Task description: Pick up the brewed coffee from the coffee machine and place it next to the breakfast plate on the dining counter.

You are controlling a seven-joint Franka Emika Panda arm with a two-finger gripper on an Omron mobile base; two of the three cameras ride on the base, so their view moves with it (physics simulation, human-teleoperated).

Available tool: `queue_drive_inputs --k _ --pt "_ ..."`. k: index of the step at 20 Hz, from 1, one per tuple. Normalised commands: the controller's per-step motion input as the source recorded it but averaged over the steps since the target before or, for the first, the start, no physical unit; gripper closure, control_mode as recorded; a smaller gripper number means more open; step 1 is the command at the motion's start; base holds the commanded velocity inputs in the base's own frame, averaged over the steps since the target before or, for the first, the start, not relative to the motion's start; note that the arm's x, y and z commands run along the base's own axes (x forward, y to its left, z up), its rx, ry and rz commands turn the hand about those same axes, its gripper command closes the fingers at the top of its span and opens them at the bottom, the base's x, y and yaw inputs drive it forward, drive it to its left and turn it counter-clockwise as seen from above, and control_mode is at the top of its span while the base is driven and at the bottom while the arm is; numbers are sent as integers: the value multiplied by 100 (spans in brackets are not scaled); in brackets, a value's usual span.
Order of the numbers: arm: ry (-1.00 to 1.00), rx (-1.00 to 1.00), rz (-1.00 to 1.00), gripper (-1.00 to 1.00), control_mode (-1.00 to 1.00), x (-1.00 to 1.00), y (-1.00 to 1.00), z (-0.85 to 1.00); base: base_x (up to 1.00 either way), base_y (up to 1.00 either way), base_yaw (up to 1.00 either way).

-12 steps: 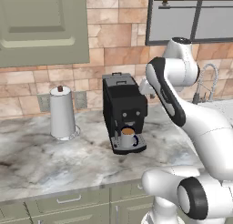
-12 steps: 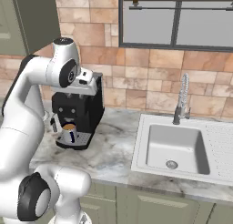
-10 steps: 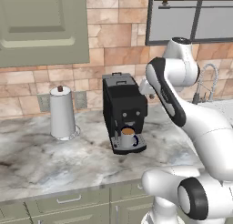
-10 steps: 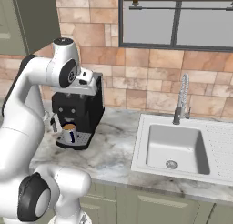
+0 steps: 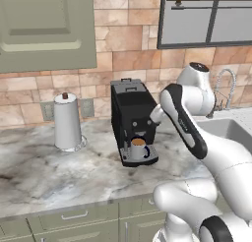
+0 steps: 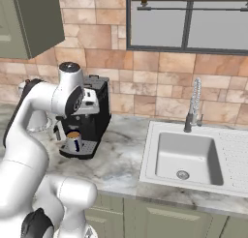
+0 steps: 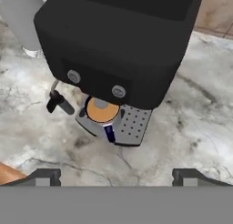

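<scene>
At far left stands the paper-towel roll [image 5: 67, 121]; next comes the black coffee machine [image 5: 132, 113], with the mug of brewed coffee [image 5: 138, 148] sitting on its grey drip tray [image 5: 141, 158] under the spout. Above and to the right, the gripper [image 7: 116, 176] hangs with fingers spread wide, holding nothing. The mug looks rigid, light and slippery, nearly full, so spillable; best clasped level across the body, clear of the blue handle [image 7: 109, 134].
</scene>
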Motion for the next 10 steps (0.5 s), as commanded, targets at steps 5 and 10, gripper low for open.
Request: queue_drive_inputs --k 5,10 --pt "-14 0 38 -100 -100 -10 16 -64 0 0 0" --pt "-18 0 34 -100 -100 -5 6 -56 0 0 0"
